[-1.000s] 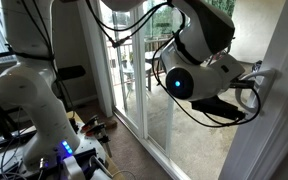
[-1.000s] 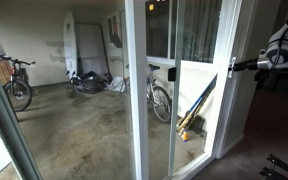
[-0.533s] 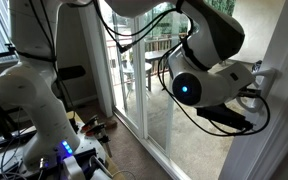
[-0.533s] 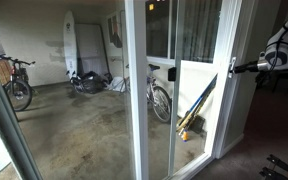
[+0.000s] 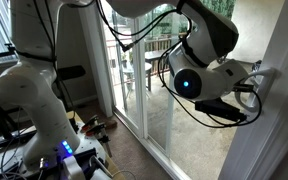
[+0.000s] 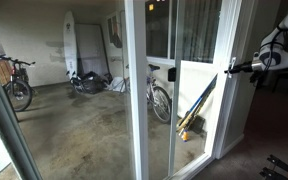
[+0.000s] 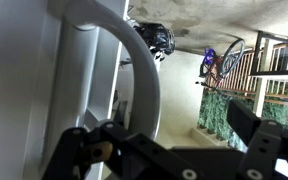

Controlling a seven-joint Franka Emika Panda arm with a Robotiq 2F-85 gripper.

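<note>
My gripper (image 5: 229, 86) is at the edge of a white-framed sliding glass door (image 6: 199, 110), level with its handle (image 6: 230, 68). In the wrist view the white curved door handle (image 7: 136, 70) runs up between my two black fingers, and my gripper (image 7: 174, 132) is open around it. The left finger is close beside the handle and the right finger stands well off it. In an exterior view my gripper (image 6: 237, 67) reaches the handle from the right, with the arm mostly out of frame.
The robot's white base (image 5: 29, 100) and floor cables (image 5: 94, 126) stand indoors beside the door. Through the glass are bicycles (image 6: 160, 100) (image 6: 17, 85), a surfboard (image 6: 72, 45), long-handled tools (image 6: 196, 108) leaning by the door, and a deck railing (image 7: 274, 70).
The wrist has shifted a little and the arm has moved slightly left at the handle. The door looks unchanged.
</note>
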